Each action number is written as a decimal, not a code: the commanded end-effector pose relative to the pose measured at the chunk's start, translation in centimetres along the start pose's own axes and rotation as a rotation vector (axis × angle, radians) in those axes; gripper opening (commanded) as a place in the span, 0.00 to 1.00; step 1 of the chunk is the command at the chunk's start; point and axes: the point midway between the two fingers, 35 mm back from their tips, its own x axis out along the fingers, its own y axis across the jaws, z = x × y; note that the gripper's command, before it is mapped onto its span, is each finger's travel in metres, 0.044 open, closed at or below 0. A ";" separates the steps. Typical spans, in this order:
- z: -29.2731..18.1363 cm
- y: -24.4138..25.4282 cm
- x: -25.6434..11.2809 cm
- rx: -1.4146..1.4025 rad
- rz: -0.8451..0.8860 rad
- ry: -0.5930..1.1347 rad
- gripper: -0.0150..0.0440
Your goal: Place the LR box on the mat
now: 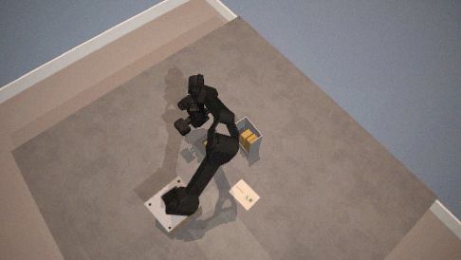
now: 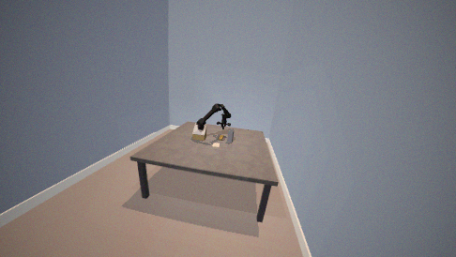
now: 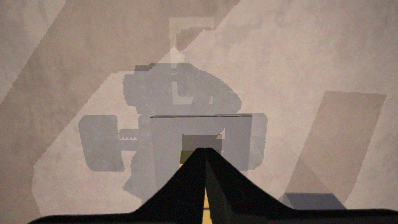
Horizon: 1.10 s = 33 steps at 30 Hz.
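While the arm (image 1: 223, 147) (image 2: 208, 115) leans across the desk (image 1: 308, 166) (image 2: 206, 160) in the top view, the bin (image 1: 254, 142) (image 2: 231, 136) stands at its 3 o'clock with two yellow boxes (image 1: 248, 138) upright inside. Another yellow box (image 1: 205, 142) (image 2: 221, 138) (image 3: 184, 158) peeks out at the bin's 9 o'clock, mostly behind the arm. The card marked LR (image 1: 244, 195) (image 2: 216, 145) lies at the bin's 6 o'clock.

The exterior view has the fingers (image 1: 199, 124) (image 2: 223, 128) above that loose box, apart from it.

In the wrist view they are clenched on nothing, the box partly hidden below them; its code is unreadable, and I cannot tell whether it rests on the mat.
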 end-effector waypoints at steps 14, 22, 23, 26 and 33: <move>-3.5 0.4 -5.8 0.022 -0.208 -0.140 0.25; -3.5 0.4 -5.8 0.022 -0.208 -0.140 0.25; -3.5 0.4 -5.8 0.022 -0.208 -0.140 0.25; -3.5 0.4 -5.8 0.022 -0.208 -0.140 0.25; -3.5 0.4 -5.8 0.022 -0.208 -0.140 0.25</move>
